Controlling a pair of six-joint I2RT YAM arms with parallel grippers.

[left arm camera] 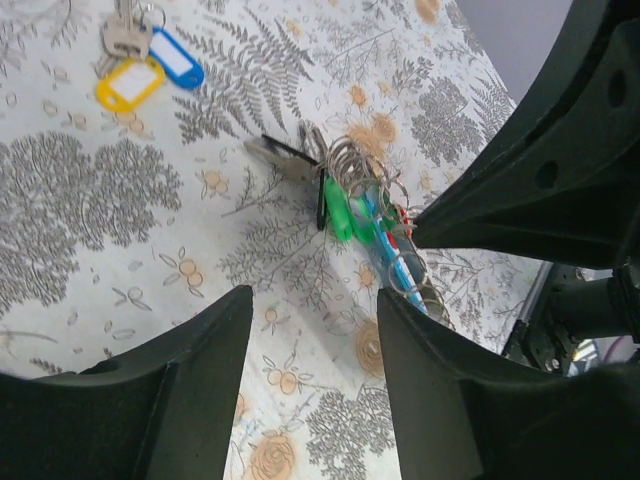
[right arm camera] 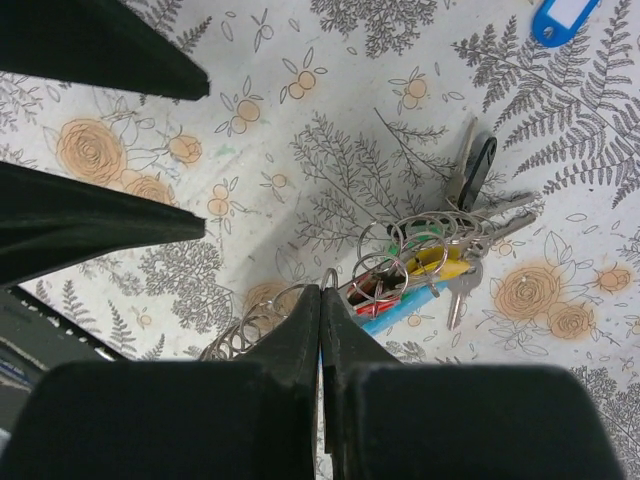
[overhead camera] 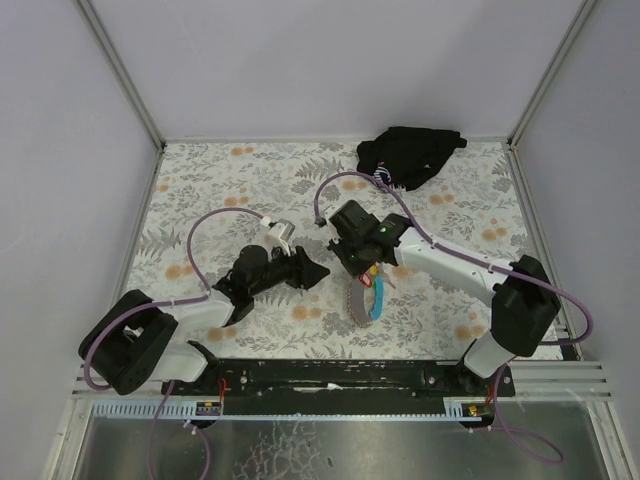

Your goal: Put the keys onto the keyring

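Hold the right gripper clenched, seemingly on the keyring, at the centre of the table toward its near edge. Swing the released, empty left gripper to the keys right of centre, then pinch one bow squarely, its hole free.

The keys are bright silvery metal with glossy plastic tags, one blue and one yellow, on a matt tabletop printed with grey ferns. The keyring is thin shiny wire with a smooth green plastic tag. The left gripper and right gripper look matt black plastic, and the far bundle soft black cloth
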